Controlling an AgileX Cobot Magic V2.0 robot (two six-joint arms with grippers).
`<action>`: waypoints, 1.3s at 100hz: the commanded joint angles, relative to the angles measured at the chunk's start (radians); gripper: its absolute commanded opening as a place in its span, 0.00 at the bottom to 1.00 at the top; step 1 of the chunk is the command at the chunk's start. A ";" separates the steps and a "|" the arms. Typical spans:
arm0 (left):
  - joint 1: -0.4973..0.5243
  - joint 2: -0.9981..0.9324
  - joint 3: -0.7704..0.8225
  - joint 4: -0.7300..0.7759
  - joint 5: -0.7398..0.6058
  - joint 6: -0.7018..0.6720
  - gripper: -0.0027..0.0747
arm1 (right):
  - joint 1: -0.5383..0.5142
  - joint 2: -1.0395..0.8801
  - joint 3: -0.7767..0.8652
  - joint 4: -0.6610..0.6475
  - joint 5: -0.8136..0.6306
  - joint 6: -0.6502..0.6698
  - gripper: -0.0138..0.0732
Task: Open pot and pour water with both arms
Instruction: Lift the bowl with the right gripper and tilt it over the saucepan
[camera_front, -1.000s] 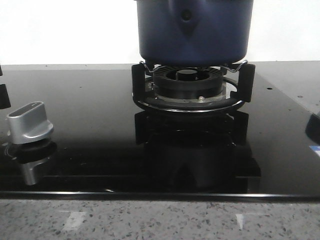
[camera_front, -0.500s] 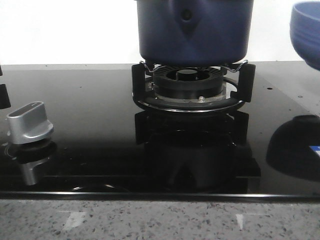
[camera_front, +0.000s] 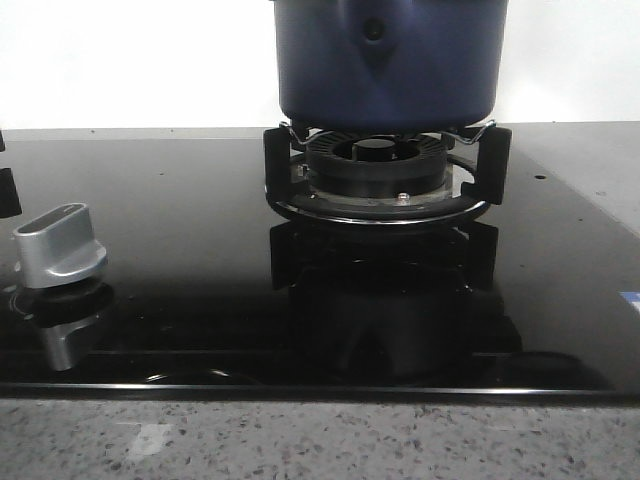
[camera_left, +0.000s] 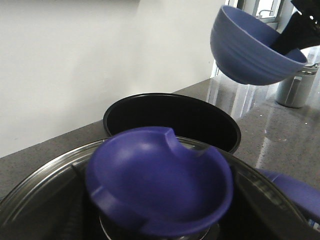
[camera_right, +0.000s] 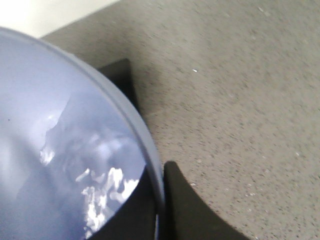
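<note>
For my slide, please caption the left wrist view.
Lid held off the open pot while a blue bowl hangs above.

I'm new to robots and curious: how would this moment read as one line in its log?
pot: on burner, open | lid: off, left arm | bowl: raised, water inside, right gripper | pour: not yet

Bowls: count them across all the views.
1. The blue bowl is held in the air near the open pot; the right wrist view shows the same bowl close, with water inside.
</note>
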 joint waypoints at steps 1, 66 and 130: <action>-0.008 -0.016 -0.034 -0.131 0.064 -0.002 0.40 | 0.029 0.005 -0.116 0.027 -0.008 -0.012 0.10; -0.008 -0.018 -0.034 -0.131 0.118 -0.002 0.40 | 0.432 0.180 -0.352 -0.178 -0.066 0.021 0.11; -0.008 -0.039 -0.034 -0.131 0.114 -0.002 0.40 | 0.759 0.215 -0.344 -1.089 -0.125 0.157 0.11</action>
